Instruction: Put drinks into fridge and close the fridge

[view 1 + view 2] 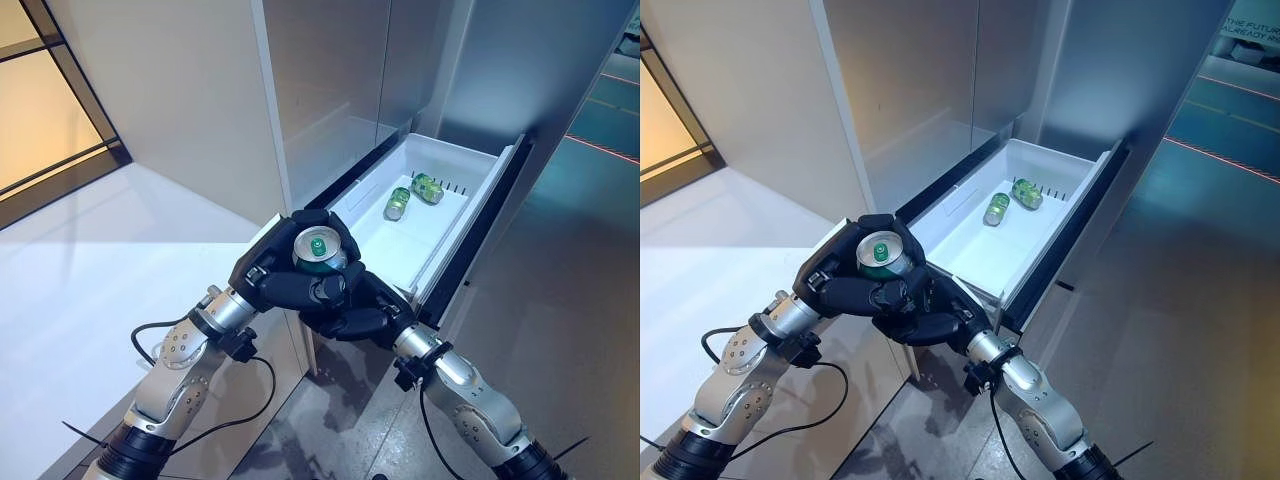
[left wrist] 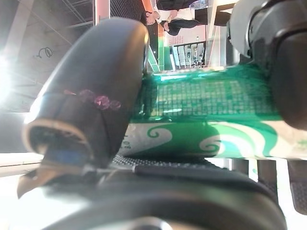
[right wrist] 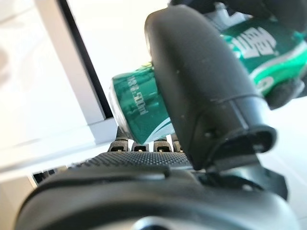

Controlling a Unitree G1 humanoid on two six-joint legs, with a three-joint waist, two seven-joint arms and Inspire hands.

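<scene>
A green drink can (image 1: 319, 250) stands upright between both hands, in front of the near left corner of the open white fridge drawer (image 1: 475, 200). My left hand (image 1: 268, 278) curls round the can from the left. My right hand (image 1: 352, 305) reaches to it, still open, from the right and below. The left wrist view shows the can's green and white side (image 2: 211, 115) against the palm, under the thumb (image 2: 91, 96). In the right wrist view the can (image 3: 139, 108) sits behind the thumb (image 3: 201, 81). Two more green cans (image 1: 397, 203) (image 1: 427, 188) lie on their sides at the drawer's far end.
The grey fridge body (image 1: 330, 90) rises behind the drawer. A white counter (image 1: 90, 250) spreads to the left, level with the drawer. The drawer's dark front panel (image 1: 480, 240) juts toward the grey floor (image 1: 560, 300) on the right.
</scene>
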